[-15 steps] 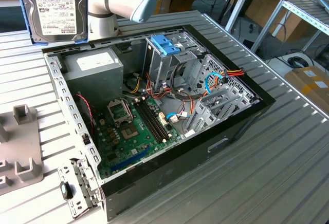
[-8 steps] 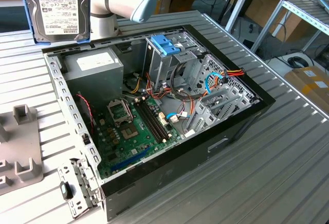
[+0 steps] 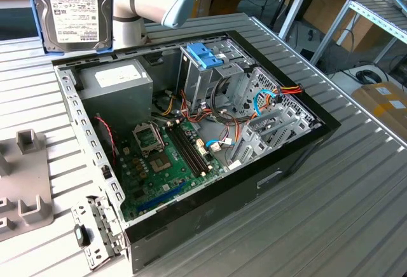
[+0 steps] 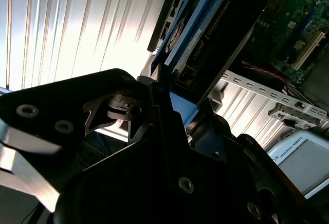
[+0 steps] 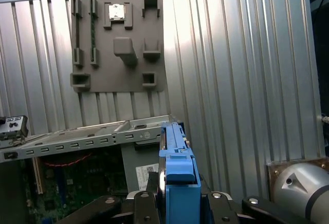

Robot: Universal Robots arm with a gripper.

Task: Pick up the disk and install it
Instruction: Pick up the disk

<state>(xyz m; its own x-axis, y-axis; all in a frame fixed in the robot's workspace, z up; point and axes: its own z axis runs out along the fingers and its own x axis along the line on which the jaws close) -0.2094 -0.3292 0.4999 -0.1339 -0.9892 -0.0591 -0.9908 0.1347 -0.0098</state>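
One flat, blue-framed, white-labelled disk (image 3: 73, 13), upright, clamped edgewise in the black end effector (image 5: 177, 199), above ribbed metal tabletop (image 3: 356, 182).

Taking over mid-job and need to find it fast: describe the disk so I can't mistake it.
Start at the open computer case on the ridged metal table. Above its corner at the exterior view's top left, the gripper holds the disk upright. Its blue edge frame and dark face with a white label separate it from the bigger grey box below.
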